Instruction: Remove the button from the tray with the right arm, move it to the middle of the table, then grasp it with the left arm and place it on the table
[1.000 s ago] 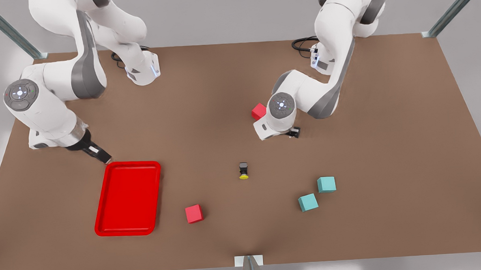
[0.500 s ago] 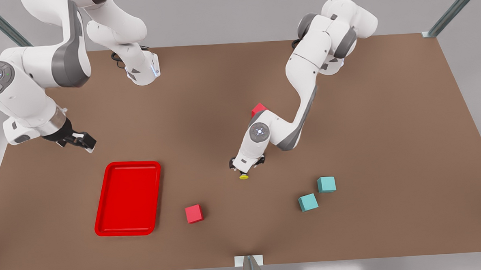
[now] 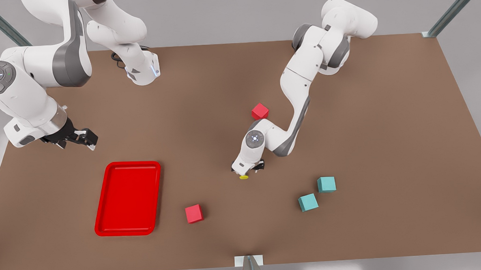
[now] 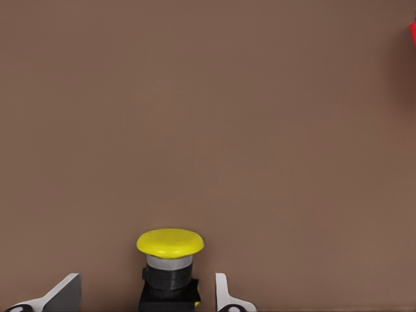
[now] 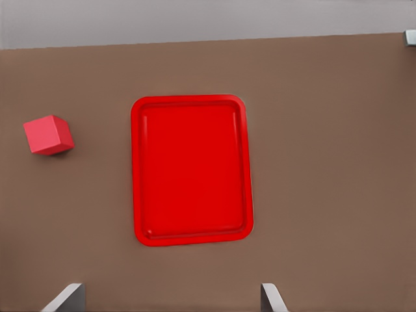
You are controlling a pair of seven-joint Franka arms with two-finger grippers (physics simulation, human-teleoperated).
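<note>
- The small button (image 4: 169, 270), a dark grey boxy body with a round yellow cap, lies on its side on the plain matte brown tabletop (image 3: 387, 145), near the tabletop's middle.
- The left end effector (image 4: 144, 298) is low over the tabletop; the button's body sits between its pale fingertips (image 4: 65, 292) with a gap on each side, the yellow cap pointing away from the wrist. Fingers spread, not gripping.
- In the front view, the yellow cap (image 3: 244, 177) shows just below the left end effector (image 3: 248, 168).
- The right end effector (image 3: 85, 138) hangs above the tabletop at the front view's left, fingers spread wide, holding nothing.
- The bright red shallow rectangular tray (image 3: 129, 198) lies well apart from the button; a red cube (image 3: 194, 213) sits beside it.
</note>
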